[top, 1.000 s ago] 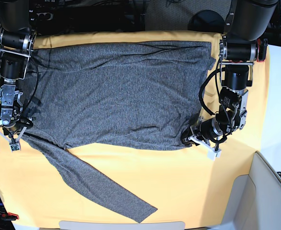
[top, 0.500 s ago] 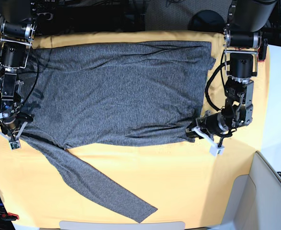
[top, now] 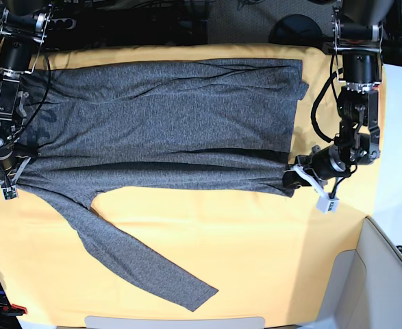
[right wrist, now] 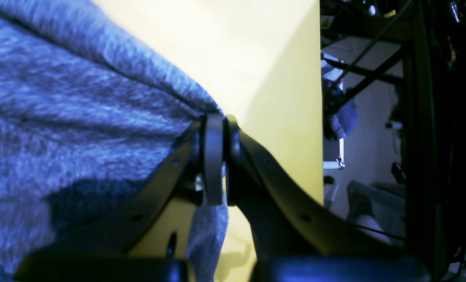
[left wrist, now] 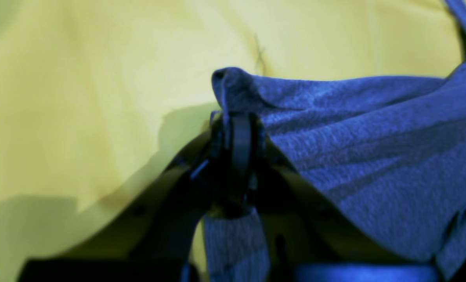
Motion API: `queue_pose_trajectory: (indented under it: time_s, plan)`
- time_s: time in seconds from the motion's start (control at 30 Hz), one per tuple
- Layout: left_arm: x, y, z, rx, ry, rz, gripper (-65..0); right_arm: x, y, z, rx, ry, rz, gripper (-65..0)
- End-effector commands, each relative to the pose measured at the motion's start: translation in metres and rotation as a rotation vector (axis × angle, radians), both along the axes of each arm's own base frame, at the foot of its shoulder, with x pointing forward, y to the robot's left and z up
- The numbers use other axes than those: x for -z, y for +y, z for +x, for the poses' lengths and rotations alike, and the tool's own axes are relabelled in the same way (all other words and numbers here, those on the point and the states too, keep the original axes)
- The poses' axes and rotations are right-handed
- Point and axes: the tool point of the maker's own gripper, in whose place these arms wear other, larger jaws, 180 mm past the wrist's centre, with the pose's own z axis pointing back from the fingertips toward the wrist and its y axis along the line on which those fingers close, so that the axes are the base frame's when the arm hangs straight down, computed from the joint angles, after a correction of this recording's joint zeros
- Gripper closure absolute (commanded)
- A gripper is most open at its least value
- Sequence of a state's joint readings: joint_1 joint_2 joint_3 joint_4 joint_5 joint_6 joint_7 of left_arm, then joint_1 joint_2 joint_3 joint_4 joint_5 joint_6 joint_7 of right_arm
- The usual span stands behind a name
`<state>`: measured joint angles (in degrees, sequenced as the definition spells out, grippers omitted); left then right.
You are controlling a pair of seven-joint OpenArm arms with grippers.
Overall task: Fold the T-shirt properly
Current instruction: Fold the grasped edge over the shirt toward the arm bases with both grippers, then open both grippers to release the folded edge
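Left pincer (top: pixel 298 174) and right pincer (top: pixel 9 177) clamped on T-shirt (top: pixel 166 130) edges, arms outstretched

T-shirt (left wrist: pixel 374 156) blurred in left wrist view, cut off at right edge

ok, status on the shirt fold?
Left tool and right tool shut on dark-grey knit T-shirt hem corners. Sleeve trailing on yellow-orange cloth sheet. Nothing blocking.

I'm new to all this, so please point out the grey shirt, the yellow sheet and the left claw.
T-shirt (top: pixel 166 116), base view, middle of its body.
Yellow sheet (top: pixel 255 260), base view, bare front part.
Left claw (left wrist: pixel 235 129), left wrist view, between the fingertips.
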<state>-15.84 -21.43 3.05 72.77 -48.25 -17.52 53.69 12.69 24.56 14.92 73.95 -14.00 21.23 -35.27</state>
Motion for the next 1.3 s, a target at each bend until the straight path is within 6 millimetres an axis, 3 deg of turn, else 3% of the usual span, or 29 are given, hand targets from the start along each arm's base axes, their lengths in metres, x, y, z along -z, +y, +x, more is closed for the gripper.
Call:
queue_pose_trajectory:
  time_s: [0.0,0.33,0.5,0.77,1.27]
  plan:
    - [-0.033,0.017,0.012,-0.023,-0.073,0.010,-0.2,-0.024,-0.010,0.006,0.004,-0.056,-0.042,0.0]
    - [-0.062,0.030,-0.024,-0.015,-0.113,0.071,-0.2,-0.015,0.007,-0.013,-0.037,-0.041,-0.053,0.0]
    - [-0.058,0.025,-0.047,0.014,-0.096,0.096,-0.2,-0.009,0.011,-0.029,-0.050,-0.021,-0.068,0.0]
    - [-0.054,0.012,-0.078,0.060,-0.087,0.125,-0.2,-0.013,-0.018,-0.065,0.049,-0.030,-0.072,0.0]
    - [-0.038,0.013,-0.094,0.062,-0.035,0.123,-0.2,0.007,-0.010,-0.077,0.050,0.011,-0.045,0.0]
